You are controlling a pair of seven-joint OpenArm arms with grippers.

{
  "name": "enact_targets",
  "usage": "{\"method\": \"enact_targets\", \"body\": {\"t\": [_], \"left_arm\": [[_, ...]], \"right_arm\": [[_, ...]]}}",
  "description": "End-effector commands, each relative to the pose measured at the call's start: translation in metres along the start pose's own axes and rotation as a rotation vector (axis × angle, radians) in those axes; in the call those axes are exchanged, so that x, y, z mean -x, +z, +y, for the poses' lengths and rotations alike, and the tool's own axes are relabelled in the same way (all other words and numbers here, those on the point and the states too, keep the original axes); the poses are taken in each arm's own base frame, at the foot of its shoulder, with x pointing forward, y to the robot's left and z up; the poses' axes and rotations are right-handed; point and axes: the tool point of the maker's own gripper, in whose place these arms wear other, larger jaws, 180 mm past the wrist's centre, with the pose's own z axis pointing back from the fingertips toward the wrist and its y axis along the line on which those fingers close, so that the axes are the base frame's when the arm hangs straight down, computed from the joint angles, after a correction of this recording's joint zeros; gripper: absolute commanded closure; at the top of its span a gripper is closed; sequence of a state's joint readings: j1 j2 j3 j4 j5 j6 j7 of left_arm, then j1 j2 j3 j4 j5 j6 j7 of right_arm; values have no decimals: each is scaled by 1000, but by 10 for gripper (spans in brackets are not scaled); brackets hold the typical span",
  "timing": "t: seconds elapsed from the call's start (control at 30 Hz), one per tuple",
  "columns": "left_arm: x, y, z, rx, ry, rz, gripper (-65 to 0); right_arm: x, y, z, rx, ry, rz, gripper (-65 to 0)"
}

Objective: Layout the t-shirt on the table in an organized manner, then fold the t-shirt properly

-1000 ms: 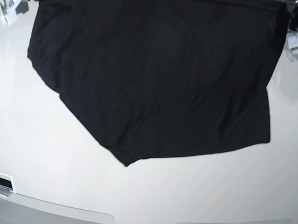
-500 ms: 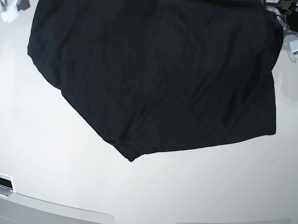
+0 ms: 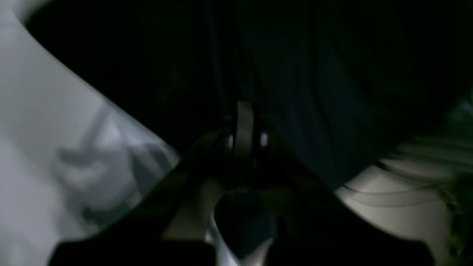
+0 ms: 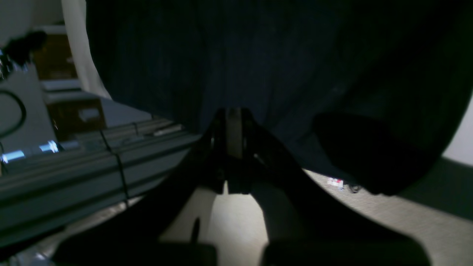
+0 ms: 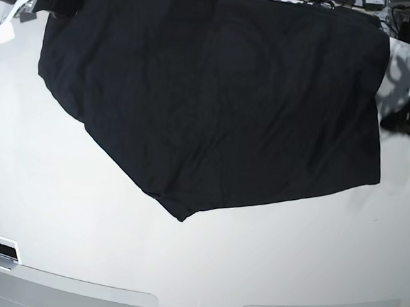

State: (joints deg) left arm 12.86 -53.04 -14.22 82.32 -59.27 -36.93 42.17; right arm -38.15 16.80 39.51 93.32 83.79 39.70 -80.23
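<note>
In each wrist view the jaws are pressed together with no black cloth pinched between them: neither the left gripper (image 3: 244, 127) nor the right gripper (image 4: 233, 129) holds the t-shirt (image 5: 214, 106). It lies below them (the picture is dark up close), spread out on the white table (image 5: 83, 243).

A robotics lab or workshop bench

The white table (image 5: 83, 243) was broad and glossy, with cables (image 5: 316, 0) bunched along its far edge. Behind it stood a grey aluminium rail (image 4: 74, 177) (a cord looped across it), brown boxes (image 4: 72, 111) stacked nearby, and speckled carpet (image 4: 406, 218) lay underfoot.
</note>
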Motion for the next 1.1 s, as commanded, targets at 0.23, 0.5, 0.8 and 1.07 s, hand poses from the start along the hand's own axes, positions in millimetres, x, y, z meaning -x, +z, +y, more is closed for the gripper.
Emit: {"method": "enact_targets", "body": {"t": [0.23,0.5,0.8,1.07], "left_arm": [[-6,-30,31,-162,-39,-41,0],[34,-69,53,-207,-60,73,0],[0,-62,106,-327,-53,-24,0],[-27,-74,108,-265,116,-92,0]], "right_arm": [[-36,-2,7,-23,75,-72,0],[-57,-6,11,-38,110,-112,0],[-57,-6,11,-38,110,-112,0],[-69,-8,14,-47,132,-136,0]]}}
